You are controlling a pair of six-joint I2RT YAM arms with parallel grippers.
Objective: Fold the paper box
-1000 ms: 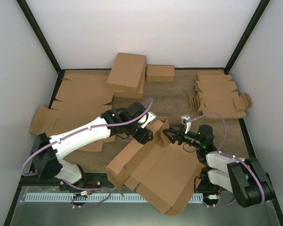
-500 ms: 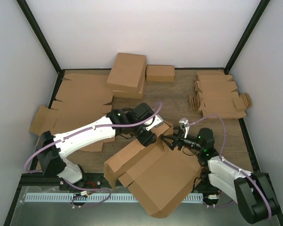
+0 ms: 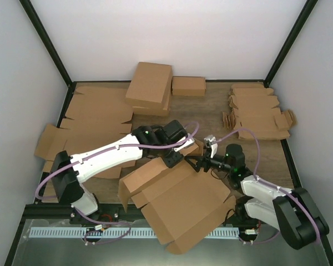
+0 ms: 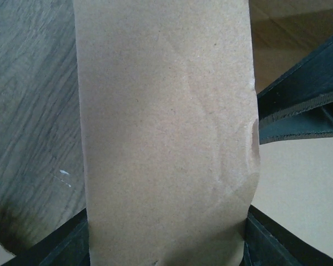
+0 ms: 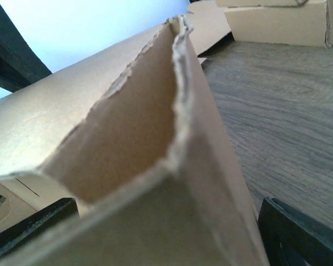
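Note:
The paper box (image 3: 180,208), a large brown cardboard blank with raised side flaps, lies tilted at the near middle of the table and overhangs its front edge. My left gripper (image 3: 175,159) is at the box's far edge, shut across a narrow upright flap (image 4: 166,127) that fills the space between both fingers (image 4: 72,246). My right gripper (image 3: 198,162) faces it from the right. It is open wide, with a torn corner of the box (image 5: 177,144) between its jaws (image 5: 166,233). A gap of wood shows beside its right finger (image 5: 305,233).
Folded boxes are stacked at the back (image 3: 150,86), with a small short box (image 3: 188,86) beside them. Flat large blanks (image 3: 94,119) cover the left side. Smaller notched blanks (image 3: 258,113) are piled at the back right. Black frame posts stand at the corners.
The box has swung round a little, its near end shifting left. My left gripper turned with the flap. My right gripper opened wider and moved left onto the box corner.

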